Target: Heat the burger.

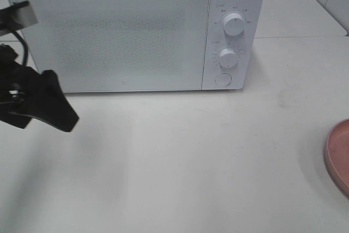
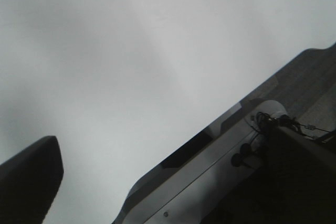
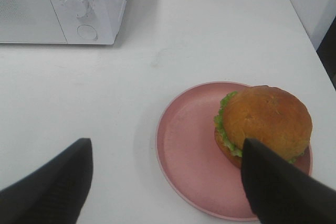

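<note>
Nearest the right wrist camera, the right gripper was seen with its two black fingers spread wide apart, nothing held between them. One finger was hung over bare table; the other finger was seen in front of the near edge of the burger, whether touching or not could not be told.

The burger, glossy golden-brown domed bun with a green lettuce frill at its side, was found sitting on the round pink plate, off-centre on it. The plate was laid flat on the white matte tabletop, well apart from the microwave. In the high view only a sliver of the plate rim was caught at the right edge; the burger itself was not shown there.

At the left edge of the high view, the left gripper was seen as a black shape above the table, just in front of the microwave's lower left corner. Its jaws were taken as fully apart; both dark fingers were caught by the left wrist camera, and nothing was seen held.

Furthest back, the white box-shaped microwave oven was stood on the table, door shut, with two round white dials and a round button on its right panel.
</note>
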